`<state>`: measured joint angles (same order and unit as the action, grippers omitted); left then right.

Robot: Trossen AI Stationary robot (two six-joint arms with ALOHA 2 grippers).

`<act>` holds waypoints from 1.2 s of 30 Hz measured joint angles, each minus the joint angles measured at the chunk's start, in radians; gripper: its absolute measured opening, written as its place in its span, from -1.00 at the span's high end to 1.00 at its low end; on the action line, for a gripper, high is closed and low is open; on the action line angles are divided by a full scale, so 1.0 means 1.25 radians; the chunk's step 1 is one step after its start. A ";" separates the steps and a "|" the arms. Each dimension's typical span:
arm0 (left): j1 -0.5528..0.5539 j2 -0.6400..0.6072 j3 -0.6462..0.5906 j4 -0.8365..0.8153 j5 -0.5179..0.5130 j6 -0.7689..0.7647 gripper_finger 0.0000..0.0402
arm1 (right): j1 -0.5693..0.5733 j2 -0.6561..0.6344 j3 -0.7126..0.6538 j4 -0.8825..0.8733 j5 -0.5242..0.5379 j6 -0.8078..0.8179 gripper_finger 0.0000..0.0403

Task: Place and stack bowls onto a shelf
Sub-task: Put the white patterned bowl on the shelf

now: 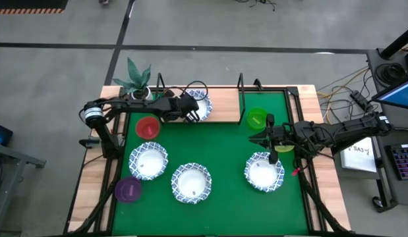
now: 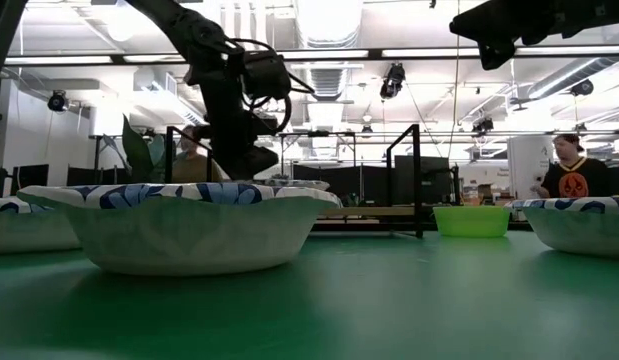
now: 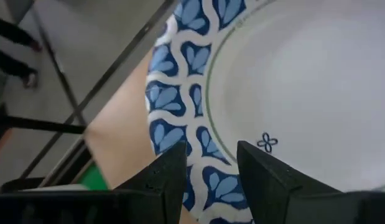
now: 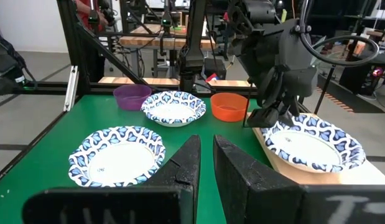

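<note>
Your left gripper (image 1: 192, 113) is over the blue-patterned bowl (image 1: 200, 105) on the shelf (image 1: 223, 117) at the counter's far edge, jaws apart straddling its rim. Your right gripper (image 1: 256, 137) hovers mid-counter near the green bowl (image 1: 256, 118), jaws slightly apart, empty. Three patterned bowls (image 1: 191, 182), red, purple on the mat; no readable writing.

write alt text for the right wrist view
The left gripper hangs over a blue-patterned white bowl on the light-wood shelf board. Two more patterned bowls, a purple plastic bowl and a red one sit on the green mat.
</note>
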<state>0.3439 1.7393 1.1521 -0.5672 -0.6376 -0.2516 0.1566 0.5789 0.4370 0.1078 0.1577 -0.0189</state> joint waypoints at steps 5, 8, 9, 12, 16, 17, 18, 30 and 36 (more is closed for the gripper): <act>0.001 0.000 0.030 -0.075 -0.084 -0.025 0.38 | 0.000 0.000 0.000 0.000 0.000 0.000 0.83; 0.001 0.000 0.055 -0.117 -0.095 -0.040 0.38 | 0.000 0.000 0.000 0.000 0.000 0.000 0.83; 0.001 0.000 0.068 -0.126 -0.091 -0.044 0.38 | 0.000 0.000 0.000 0.000 0.000 0.000 0.83; -0.013 0.000 0.112 -0.126 -0.041 -0.047 0.38 | 0.000 0.000 0.000 0.000 0.000 0.000 0.83; -0.049 -0.001 0.155 -0.031 0.089 -0.016 0.38 | 0.000 0.000 0.000 0.000 0.000 0.000 0.83; -0.060 -0.001 0.157 0.014 0.129 -0.003 0.38 | 0.000 0.000 0.000 0.000 0.000 0.000 0.83; -0.070 -0.001 0.157 0.061 0.169 0.010 0.38 | 0.000 0.000 0.000 0.000 0.000 0.000 0.83; -0.097 0.120 0.143 0.221 0.217 0.007 0.38 | 0.000 0.000 0.000 0.000 0.000 0.003 0.83; -0.089 0.165 0.170 0.126 0.110 -0.026 0.38 | 0.000 0.000 0.000 -0.001 0.000 0.001 0.83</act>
<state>0.2330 1.9457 1.3641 -0.4092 -0.4995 -0.2838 0.1566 0.5789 0.4370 0.1070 0.1576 -0.0181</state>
